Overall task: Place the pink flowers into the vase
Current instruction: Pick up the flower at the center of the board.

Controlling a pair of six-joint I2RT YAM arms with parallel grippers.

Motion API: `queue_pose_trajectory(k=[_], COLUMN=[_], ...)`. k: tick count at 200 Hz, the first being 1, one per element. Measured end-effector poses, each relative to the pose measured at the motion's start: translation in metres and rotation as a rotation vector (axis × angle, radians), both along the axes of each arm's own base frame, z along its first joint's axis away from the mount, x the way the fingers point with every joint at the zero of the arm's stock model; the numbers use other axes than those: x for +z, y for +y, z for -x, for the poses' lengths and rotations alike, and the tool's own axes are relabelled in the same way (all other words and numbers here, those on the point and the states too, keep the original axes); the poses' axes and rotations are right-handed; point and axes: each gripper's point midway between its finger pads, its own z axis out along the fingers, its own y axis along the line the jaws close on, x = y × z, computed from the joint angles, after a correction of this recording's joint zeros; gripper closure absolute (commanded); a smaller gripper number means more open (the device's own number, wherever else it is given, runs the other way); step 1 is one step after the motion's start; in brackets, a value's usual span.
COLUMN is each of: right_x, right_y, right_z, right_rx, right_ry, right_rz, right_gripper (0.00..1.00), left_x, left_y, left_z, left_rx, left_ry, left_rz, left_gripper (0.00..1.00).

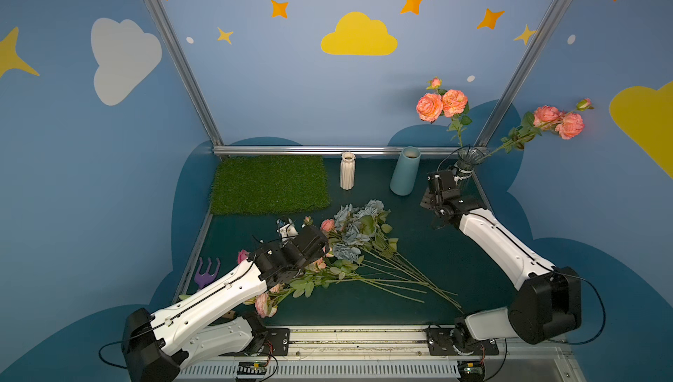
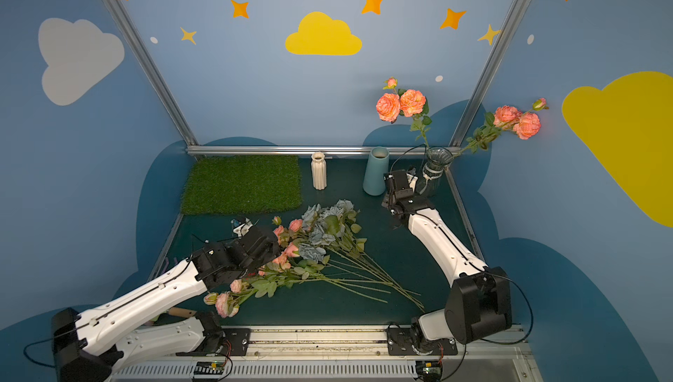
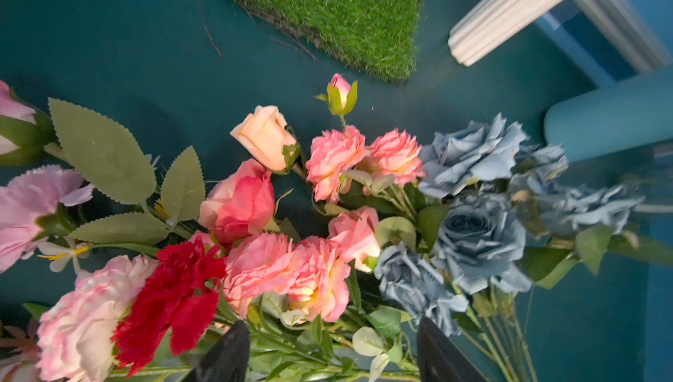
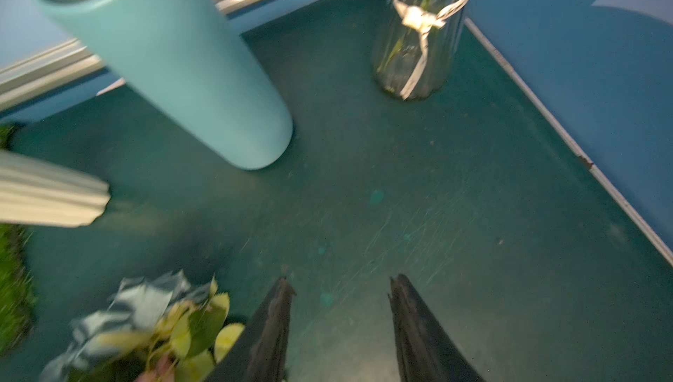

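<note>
The left tool (image 3: 331,325) hangs open over the heap of pink flowers (image 3: 287,274) lying mid-bench (image 1: 411,223), its jaws apart on either side of their green stems. Grey-blue roses (image 1: 358,220) lie touching them on the right. The right tool (image 4: 340,278) is open and empty near the glass vase (image 1: 469,161), which stands in the far right corner and holds two pink sprays (image 1: 442,103).

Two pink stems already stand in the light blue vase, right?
Not quite. The two pink stems stand in the clear glass vase, not the light blue vase beside it. Both top views show this.
</note>
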Motion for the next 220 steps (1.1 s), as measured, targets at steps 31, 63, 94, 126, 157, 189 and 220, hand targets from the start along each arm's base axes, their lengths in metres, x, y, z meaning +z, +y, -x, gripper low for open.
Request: queue_pose_trajectory(k=[31,63,94,126,157,189,220], right_x=[0.017,0.033,0.039,0.035,0.031,0.020,0.015], right_y=[0.028,0.048,0.061,0.067,0.069,0.068,0.067], right_z=[0.032,0.065,0.078,0.082,0.084,0.086,0.089], right_rx=[0.139,0.282,0.378,0.421,0.442,0.447,0.450], right_ry=[-0.003,-0.027,-0.030,-0.009,0.001,0.020,0.026], right_rz=[-0.053,-0.083,-0.090,-0.090,-0.092,-0.082,-0.078], right_gripper=[0.66,0.71,0.73,0.72,0.73,0.72,0.72], left_x=[-0.028,-0.048,-0.061,-0.067,-0.072,-0.074,-0.077], left_y=[-0.004,-0.008,-0.004,-0.002,-0.006,-0.008,-0.012], left_z=[0.012,0.018,0.023,0.019,0.014,0.010,0.010], left_rx=[0.046,0.101,0.165,0.213,0.234,0.250,0.247], left_ry=[0.065,0.112,0.123,0.137,0.153,0.157,0.176], left_rz=[0.069,0.141,0.196,0.229,0.249,0.269,0.278], left_gripper=[0.47,0.45,0.46,0.47,0.51,0.54,0.60])
